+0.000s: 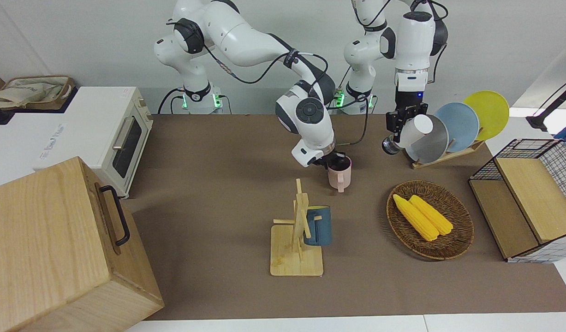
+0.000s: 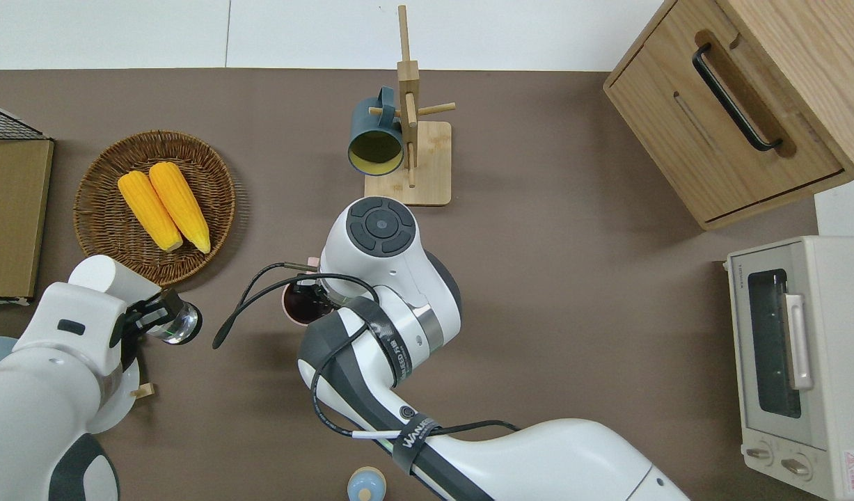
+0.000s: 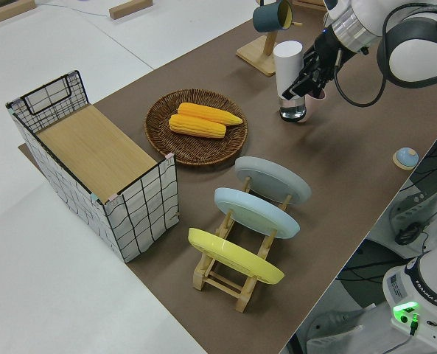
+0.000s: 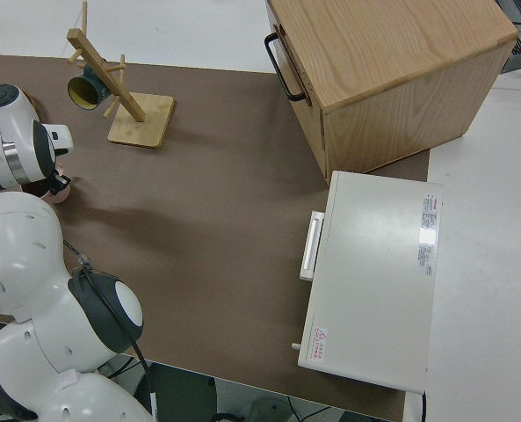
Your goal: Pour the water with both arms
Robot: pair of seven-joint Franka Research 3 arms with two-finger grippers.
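Observation:
My right gripper [image 1: 334, 161] is shut on the rim of a pink mug [image 1: 340, 176], handle pointing away from the robots. The mug's dark inside [image 2: 296, 305] shows in the overhead view, partly under the right arm's wrist. My left gripper [image 1: 399, 123] is shut on a white bottle with a clear base [image 1: 414, 131], held tilted in the air. From above, the bottle [image 2: 113, 280] is over the table between the plate rack and the mug, its clear base [image 2: 179, 324] pointing toward the mug. The left side view shows the bottle [image 3: 287, 65] close beside the mug.
A wooden mug tree [image 1: 297, 230] holds a blue mug [image 1: 318, 226]. A wicker basket [image 1: 453, 246] holds two corn cobs. Also here: a plate rack [image 1: 449, 154] with three plates, a wire basket [image 1: 529, 198], a wooden cabinet [image 1: 56, 244], a toaster oven [image 1: 103, 133], and a small blue knob [image 2: 366, 484].

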